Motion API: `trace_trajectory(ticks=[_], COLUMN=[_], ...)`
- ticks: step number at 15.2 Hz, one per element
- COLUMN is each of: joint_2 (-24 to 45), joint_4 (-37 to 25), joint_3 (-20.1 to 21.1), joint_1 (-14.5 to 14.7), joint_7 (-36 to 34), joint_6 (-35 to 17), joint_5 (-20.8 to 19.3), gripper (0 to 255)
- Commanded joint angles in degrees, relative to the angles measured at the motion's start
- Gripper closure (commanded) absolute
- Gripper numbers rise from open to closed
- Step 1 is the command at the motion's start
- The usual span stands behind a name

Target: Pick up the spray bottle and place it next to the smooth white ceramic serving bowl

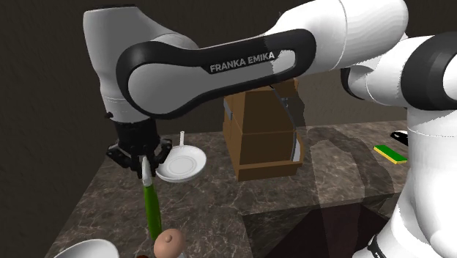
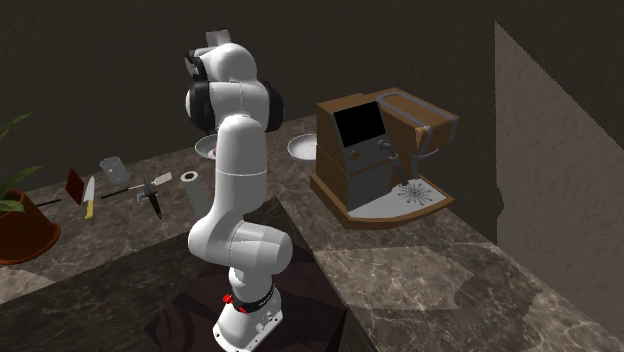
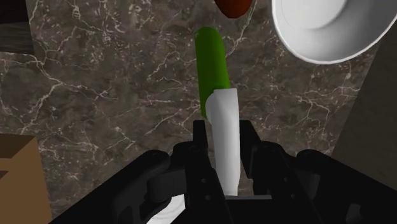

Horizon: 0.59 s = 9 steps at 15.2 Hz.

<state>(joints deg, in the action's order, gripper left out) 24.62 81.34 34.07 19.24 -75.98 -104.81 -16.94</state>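
Observation:
My gripper (image 1: 146, 166) is shut on the white head of the spray bottle (image 1: 151, 205), whose green body hangs down from the fingers at a slant over the dark marble counter (image 1: 88, 198). In the wrist view the white head (image 3: 226, 143) sits clasped between the two black fingers (image 3: 200, 137), and the green body (image 3: 213, 67) points away from them. A shallow white bowl (image 1: 181, 163) rests on the counter just beside the gripper. A second white bowl (image 1: 84, 249) (image 3: 331, 28) lies beyond the bottle's lower end.
A brown coffee machine (image 1: 260, 132) (image 2: 385, 160) stands close to the shallow bowl. A pinkish-brown round thing (image 1: 168, 242) lies near the bottle's tip. A green and yellow sponge (image 1: 390, 152) is far off. A knife (image 2: 88, 197), cup (image 2: 112, 167) and plant pot (image 2: 20, 225) sit further along.

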Motion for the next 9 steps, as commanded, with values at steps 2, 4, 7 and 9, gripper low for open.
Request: trace_trajectory(ticks=[2,4,7,9], joint_2=[0.1,0.3,0.6,0.8], joint_4=[2.4,3.7,5.5,5.9], joint_3=[-0.1,-0.2,-0.4,-0.5], joint_1=[-0.3,-0.5,-0.6,-0.6], joint_7=[-0.3,-0.5,-0.8,-0.9], joint_6=[-2.4,-3.9,-6.0,-6.5], joint_5=[-0.2,-0.4,-0.7,-0.8], gripper=[255,255,255,255])
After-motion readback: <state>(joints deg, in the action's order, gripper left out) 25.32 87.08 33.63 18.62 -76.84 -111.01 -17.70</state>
